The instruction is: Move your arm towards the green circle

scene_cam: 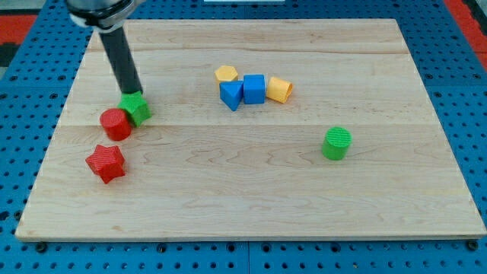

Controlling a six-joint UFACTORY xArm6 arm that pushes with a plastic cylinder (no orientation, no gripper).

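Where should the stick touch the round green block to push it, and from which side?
No gripping here, only pushing. My tip is far off at the view's left, by the green star. The green circle stands upright and alone, so I'd probably meet its curved wall dead centre, from the view's left.

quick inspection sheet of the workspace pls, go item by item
surface: wooden board on a blue pegboard
job's things: green circle at the view's right, standing alone
clutter: green block touching red circle; red star below them; yellow block, blue block, blue cube and yellow cylinder clustered at top centre
grippers: none; my tip sits at the green block's top edge, far left of the green circle
cables: nothing seen
surroundings: red patches at the top corners
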